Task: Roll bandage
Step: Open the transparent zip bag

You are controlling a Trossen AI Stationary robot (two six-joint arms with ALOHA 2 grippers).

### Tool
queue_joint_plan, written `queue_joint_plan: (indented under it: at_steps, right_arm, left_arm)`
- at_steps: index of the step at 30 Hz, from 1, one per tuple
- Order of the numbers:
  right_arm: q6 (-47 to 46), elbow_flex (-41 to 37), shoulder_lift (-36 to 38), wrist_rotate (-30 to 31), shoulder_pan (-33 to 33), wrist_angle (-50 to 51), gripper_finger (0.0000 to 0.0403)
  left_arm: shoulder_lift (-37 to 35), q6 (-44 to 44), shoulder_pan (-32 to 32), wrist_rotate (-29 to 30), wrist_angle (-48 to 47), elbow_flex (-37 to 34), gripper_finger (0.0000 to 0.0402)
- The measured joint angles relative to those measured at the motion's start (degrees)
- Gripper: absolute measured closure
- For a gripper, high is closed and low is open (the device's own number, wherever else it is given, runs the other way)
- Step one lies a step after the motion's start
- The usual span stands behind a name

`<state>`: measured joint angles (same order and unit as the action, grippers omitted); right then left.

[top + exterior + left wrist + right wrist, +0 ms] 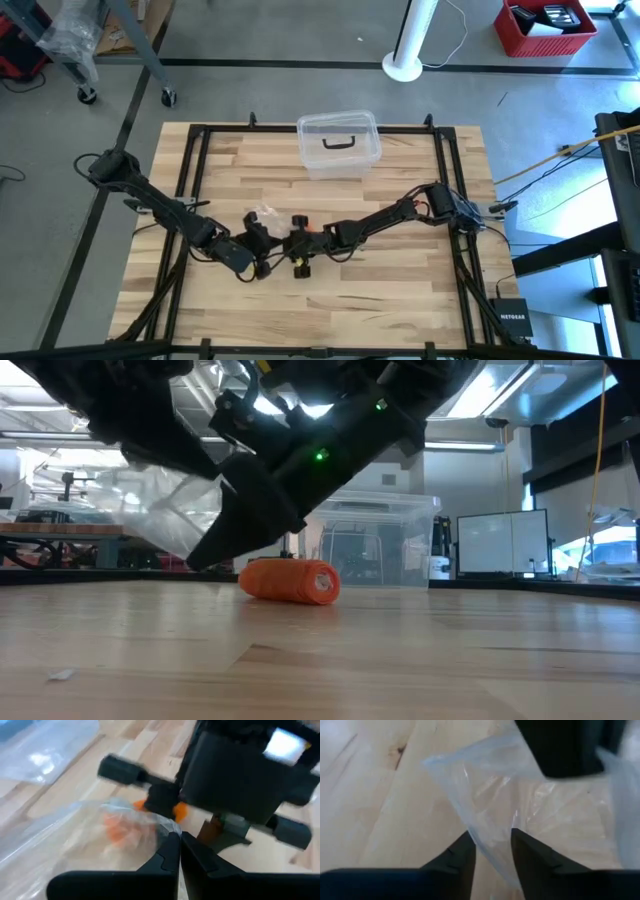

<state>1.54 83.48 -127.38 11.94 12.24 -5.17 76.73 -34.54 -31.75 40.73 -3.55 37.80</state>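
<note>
The bandage (pixel 290 580) is a small orange roll lying on its side on the wooden table (pixel 400 290), also seen at the table's middle in the high view (pixel 316 231). My right gripper (pixel 493 847) reaches over it, slanting down; its fingers are open and their tips stand past the roll. A clear plastic wrapper (pixel 530 805) hangs in front of them, and its edge runs into the gap between the fingers. My left gripper (pixel 179 840) is shut on that wrapper, facing the right gripper (pixel 235 775) from the table's left. My left gripper pinches a corner of the clear wrapper (pixel 162 826) between its two shut fingertips, coming from the table's left and slanting down. The wrapper is lifted off the table (pixel 170 510) and spreads out slack from the hold. My right gripper: whether its open fingers touch the wrapper's edge (pixel 487 845), I cannot tell.
A clear plastic box (pixel 340 145) with a black handle stands at the table's far edge, behind the roll. A black frame (pixel 195 160) runs around the tabletop. Bare wood lies toward the near edge.
</note>
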Motion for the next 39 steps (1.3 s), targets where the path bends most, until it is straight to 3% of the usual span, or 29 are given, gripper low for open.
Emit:
queue_joint_plan:
  at_steps: [7, 15, 21, 39]
  right_arm:
    - [1.7, 0.0, 2.4, -0.1, 0.1, 3.6, 0.0232]
    - [1.8, 0.0, 4.7, -0.1, 0.1, 4.3, 0.0190]
    - [0.0, 0.0, 4.7, -3.9, 0.1, 7.1, 0.0148]
    - [0.2, 0.1, 1.6, -5.0, 0.1, 7.8, 0.0153]
  left_arm:
    - [0.0, 2.8, 0.0, 0.0, 2.0, 0.0, 0.0400]
    - [0.0, -1.5, 1.8, 0.7, -1.4, 0.0, 0.0400]
    - [0.0, -2.6, 1.9, 2.9, -0.9, 0.0, 0.0400]
    - [-0.5, 2.7, -0.2, 4.8, 7.6, 0.0, 0.0400]
